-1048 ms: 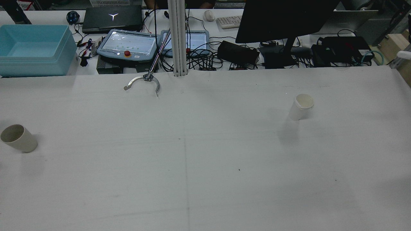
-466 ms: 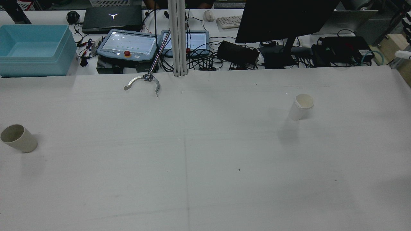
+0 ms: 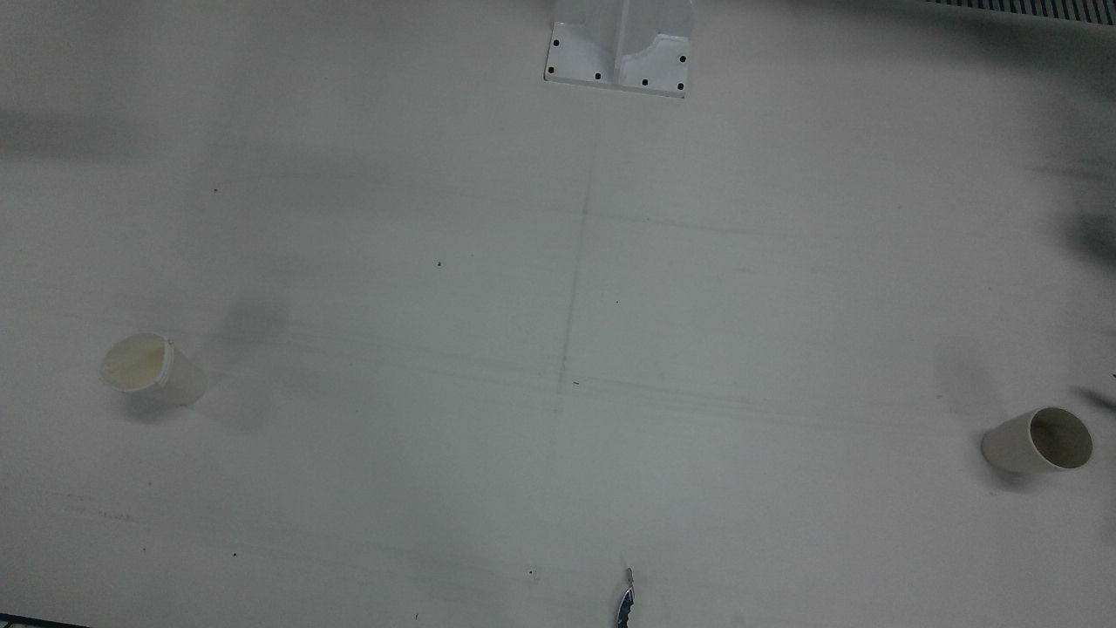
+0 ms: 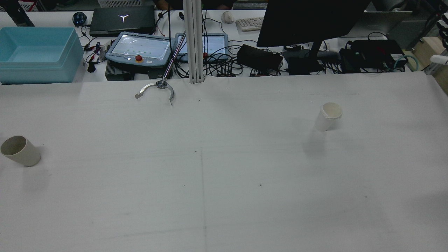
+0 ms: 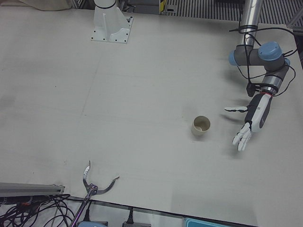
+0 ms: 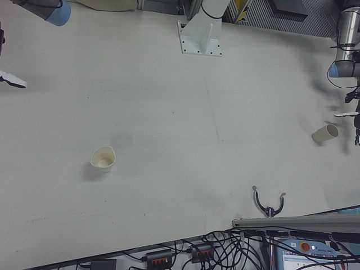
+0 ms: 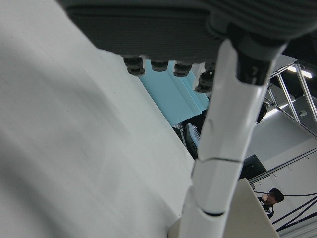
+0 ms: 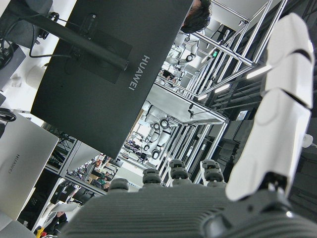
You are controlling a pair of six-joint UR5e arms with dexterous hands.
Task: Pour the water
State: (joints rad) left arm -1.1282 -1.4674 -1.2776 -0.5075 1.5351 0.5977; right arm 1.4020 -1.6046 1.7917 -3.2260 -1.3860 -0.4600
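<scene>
On the table [image 4: 224, 196], the beige cup [image 5: 201, 126] stands at centre right of the left-front view, just beside the left hand [image 5: 249, 120], whose fingers are spread, holding nothing. The white cup [image 6: 103, 158] stands lower left in the right-front view. The right hand [image 8: 237, 168] holds nothing, fingers apart.

Tabletop [image 4: 224, 196]: plain off-white, with faint grey lines and small dark specks.
Beige cup [image 4: 19, 151], left edge of the rear view: dull beige outside and in.
White cup [image 4: 328, 116], right of centre in the rear view: white wall, cream interior.
Left hand [image 5: 251, 120], right side of the left-front view: white fingers, black palm.
Arm joint caps [image 5: 270, 49]: light blue on grey.
Bin [image 4: 36, 52], upper left of the rear view: pale turquoise.
Monitor [image 4: 308, 21]: black.
Pendant [image 4: 141, 49]: grey-blue frame, red button.
</scene>
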